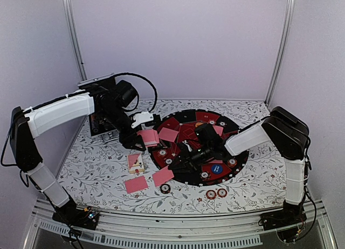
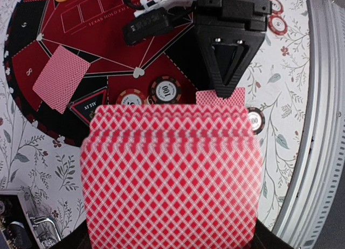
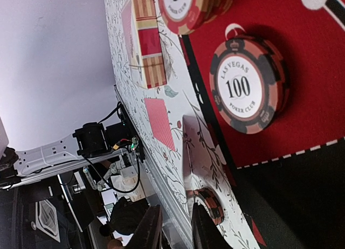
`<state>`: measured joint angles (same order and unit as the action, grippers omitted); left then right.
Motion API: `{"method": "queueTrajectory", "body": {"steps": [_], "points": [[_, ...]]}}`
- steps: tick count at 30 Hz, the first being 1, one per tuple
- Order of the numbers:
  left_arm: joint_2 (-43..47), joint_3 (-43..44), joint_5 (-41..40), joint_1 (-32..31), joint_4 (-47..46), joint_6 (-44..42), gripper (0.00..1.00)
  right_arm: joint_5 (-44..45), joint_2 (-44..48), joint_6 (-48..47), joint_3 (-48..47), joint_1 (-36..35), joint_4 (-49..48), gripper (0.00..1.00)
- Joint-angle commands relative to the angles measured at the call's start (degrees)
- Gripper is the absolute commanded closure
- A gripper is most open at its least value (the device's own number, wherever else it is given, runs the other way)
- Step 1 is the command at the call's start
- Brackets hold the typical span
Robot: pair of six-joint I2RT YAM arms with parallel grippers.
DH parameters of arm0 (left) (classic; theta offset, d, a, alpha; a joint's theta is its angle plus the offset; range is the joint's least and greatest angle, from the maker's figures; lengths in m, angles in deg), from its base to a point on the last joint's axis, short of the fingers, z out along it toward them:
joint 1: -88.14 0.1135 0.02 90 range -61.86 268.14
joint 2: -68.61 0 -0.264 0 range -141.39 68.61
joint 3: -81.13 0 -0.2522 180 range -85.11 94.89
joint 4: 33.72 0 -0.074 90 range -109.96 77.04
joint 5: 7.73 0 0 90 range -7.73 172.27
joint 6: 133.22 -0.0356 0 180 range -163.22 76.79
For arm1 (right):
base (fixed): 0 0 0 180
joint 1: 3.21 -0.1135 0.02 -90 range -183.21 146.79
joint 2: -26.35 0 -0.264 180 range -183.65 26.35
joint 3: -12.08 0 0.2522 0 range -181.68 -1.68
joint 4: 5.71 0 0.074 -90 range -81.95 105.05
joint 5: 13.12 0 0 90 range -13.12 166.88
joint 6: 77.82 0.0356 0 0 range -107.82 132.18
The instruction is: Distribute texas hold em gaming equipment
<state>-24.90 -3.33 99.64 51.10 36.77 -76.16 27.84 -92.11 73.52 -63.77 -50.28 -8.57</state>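
Observation:
My left gripper (image 1: 139, 140) is shut on a deck of pink-backed cards (image 2: 171, 173), held above the table's left half; the deck hides its fingers in the left wrist view. My right gripper (image 3: 177, 216) hovers low at the front-left rim of the round red-and-black poker mat (image 1: 186, 131), jaws slightly apart with a pink card between them. The card (image 3: 200, 152) sticks out from between its fingertips, beside a chip (image 3: 211, 205) on the tablecloth. A "100" chip (image 3: 248, 84) rests on the mat. Another pink card lies at the front. A blue button disc (image 1: 217, 167) sits on the mat.
A striped card box (image 1: 136, 161) lies left of the mat. Loose chips (image 1: 165, 188) (image 1: 215, 193) sit near the front edge. More cards (image 1: 168, 134) and chips (image 1: 161, 152) are on the mat. A black case (image 1: 102, 125) stands at the back left. The metal rail (image 1: 178, 227) borders the front.

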Motion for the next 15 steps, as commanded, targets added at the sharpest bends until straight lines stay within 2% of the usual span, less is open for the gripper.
{"method": "queueTrajectory", "body": {"steps": [1, 4, 8, 11, 15], "points": [[1.54, -0.21, 1.09, 0.65, -0.38, -0.19, 1.00, -0.77, -1.00, -0.97, 0.01, 0.39, 0.18, 0.78], [1.49, -0.14, 0.98, 0.65, -0.39, -0.19, 1.00, -0.62, -1.66, -0.85, -0.03, 0.44, 0.10, 0.81], [1.58, -0.13, 0.88, 0.65, -0.39, -0.27, 1.00, -0.72, -1.53, -0.96, 1.00, 1.18, 0.03, 0.94], [1.49, -0.22, 0.98, 0.65, -0.35, -0.27, 1.00, -1.03, -1.10, -1.00, 1.34, 1.23, -0.36, 1.00], [1.24, -0.05, 0.96, 0.65, -0.39, -0.27, 1.00, -3.29, -0.75, 0.95, 2.64, 1.46, -4.50, 1.00]]}}
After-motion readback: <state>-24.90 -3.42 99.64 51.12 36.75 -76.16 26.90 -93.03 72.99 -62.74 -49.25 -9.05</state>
